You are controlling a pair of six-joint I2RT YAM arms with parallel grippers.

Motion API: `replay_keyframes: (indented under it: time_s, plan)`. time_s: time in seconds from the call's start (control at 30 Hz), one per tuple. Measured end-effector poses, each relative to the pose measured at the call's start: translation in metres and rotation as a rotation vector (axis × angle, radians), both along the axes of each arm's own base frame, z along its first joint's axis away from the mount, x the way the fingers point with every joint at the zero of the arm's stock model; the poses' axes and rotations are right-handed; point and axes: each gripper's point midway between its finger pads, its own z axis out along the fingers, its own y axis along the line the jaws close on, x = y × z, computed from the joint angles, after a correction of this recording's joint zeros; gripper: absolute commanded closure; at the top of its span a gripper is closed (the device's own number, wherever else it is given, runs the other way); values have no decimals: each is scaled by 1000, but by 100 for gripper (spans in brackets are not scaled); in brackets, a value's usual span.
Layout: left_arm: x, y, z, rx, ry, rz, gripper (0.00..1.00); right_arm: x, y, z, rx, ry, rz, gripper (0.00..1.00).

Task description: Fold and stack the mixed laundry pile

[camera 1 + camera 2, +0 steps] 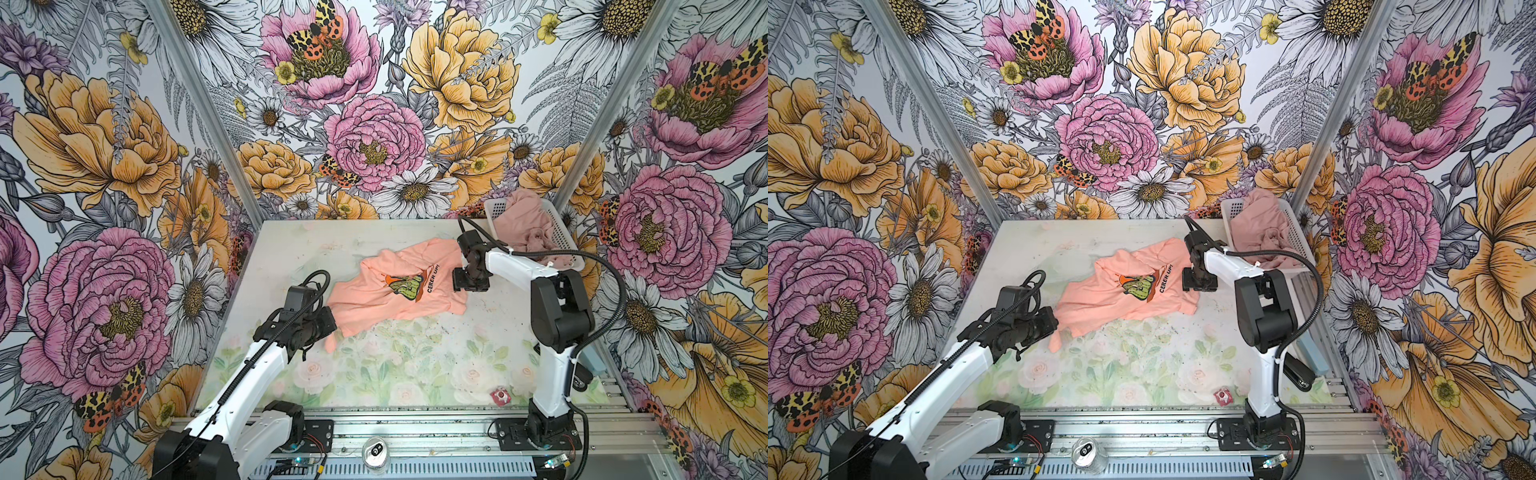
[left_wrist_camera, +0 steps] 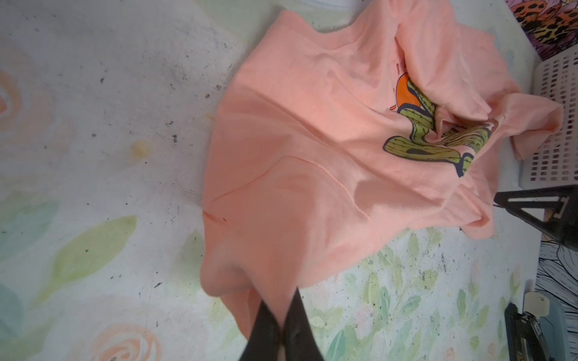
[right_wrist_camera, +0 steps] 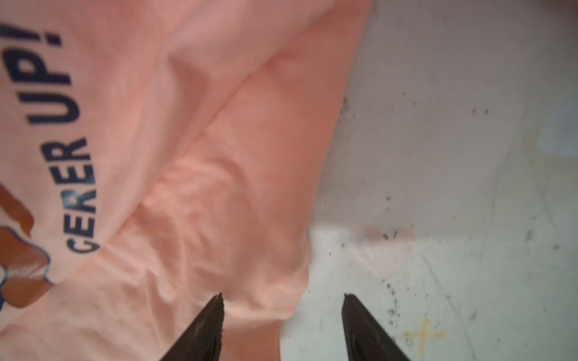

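T-shirt [image 1: 365, 291] cloth lies crumpled about the middle of the worktop [image 1: 415, 365], print up, with one corner trailing toward the near-left. There the left gripper [image 2: 281, 300] has its fingers [image 2: 266, 325] pinched closed on that corner. Its arm reaches in low from the near-left corner, wrist almost level.

Farther in, the right gripper [image 3: 283, 295] points down at the shirt's right edge. Its fingers [image 3: 200, 328] are spread apart and hold nothing, one tip over cloth and its mate over bare worktop. That arm is bent high at the elbow, forearm crossing inward.

The step looks like spreading the shirt flat. The right should likely pinch the edge cleanly, then both draw apart gently.

At the far-right corner, the pink garment [image 1: 519, 224] sits heaped in the basket [image 1: 563, 237].
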Motion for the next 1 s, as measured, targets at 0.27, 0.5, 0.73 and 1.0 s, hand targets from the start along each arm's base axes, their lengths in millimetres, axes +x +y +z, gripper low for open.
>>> replay_keyframes:
  time_s: [0.27, 0.5, 0.73, 1.0]
  plan:
    - [0, 0, 0, -3, 1, 5, 100, -40, 8, -26, 59, 43, -37, 48]
    - [0, 0, 1, -4, -3, 5, 100, -20, 15, -25, 100, -22, -66, 100]
    - [-1, -3, 14, -35, -44, 19, 100, -34, -19, 50, 116, -174, -134, 100]
    - [-17, -25, 10, -65, -29, -36, 50, -67, -91, 103, 90, -289, -321, 96]
